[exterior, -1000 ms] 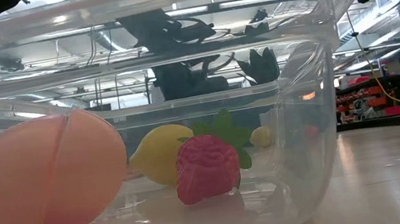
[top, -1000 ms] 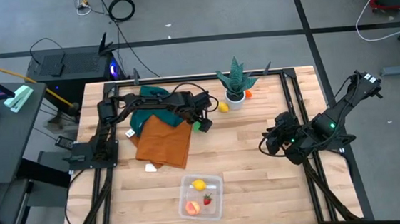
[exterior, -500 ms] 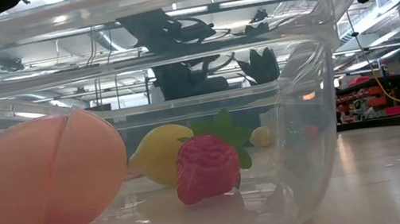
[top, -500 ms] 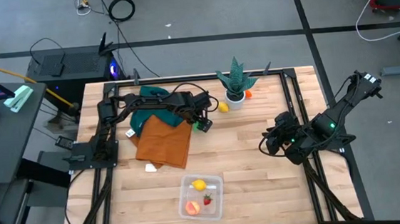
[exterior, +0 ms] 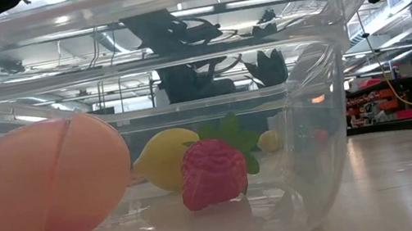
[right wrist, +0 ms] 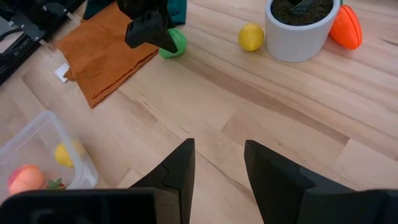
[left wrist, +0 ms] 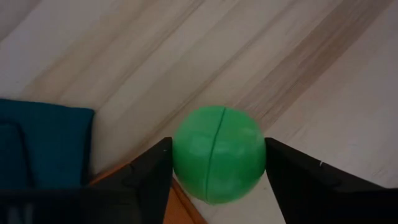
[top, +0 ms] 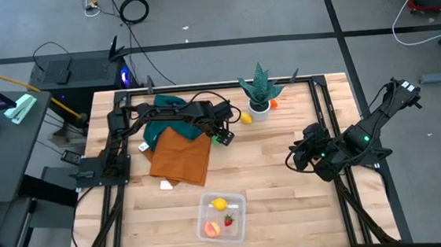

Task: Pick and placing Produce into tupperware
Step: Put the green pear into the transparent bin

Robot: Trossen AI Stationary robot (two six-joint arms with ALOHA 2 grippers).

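Note:
My left gripper [top: 223, 137] stands mid-table by the orange cloth's right edge, shut on a green ball-shaped fruit [left wrist: 219, 154], which also shows in the right wrist view [right wrist: 174, 42]. The clear tupperware [top: 221, 216] sits near the table's near edge and holds a yellow lemon [top: 219, 204], a peach [top: 211, 229] and a strawberry [top: 229, 220]. A small yellow fruit [top: 246, 118] and an orange one [top: 273, 103] lie on the table beside the plant pot. My right gripper [top: 298, 155] waits open over the table's right side. My left gripper pinches the green fruit between its two fingers, one on each side of the ball [left wrist: 180, 155]. The fingers [left wrist: 149, 171] slant down at it from above and from the table's left. Whether the fruit rests on the wood or hangs just above it, I cannot tell.
An orange cloth [top: 179, 154] lies over a teal cloth [top: 162, 128] left of the gripper. A spiky green plant in a white pot [top: 260, 104] stands near the far edge. Bare wood lies between the left gripper and the tupperware [exterior: 328, 46].

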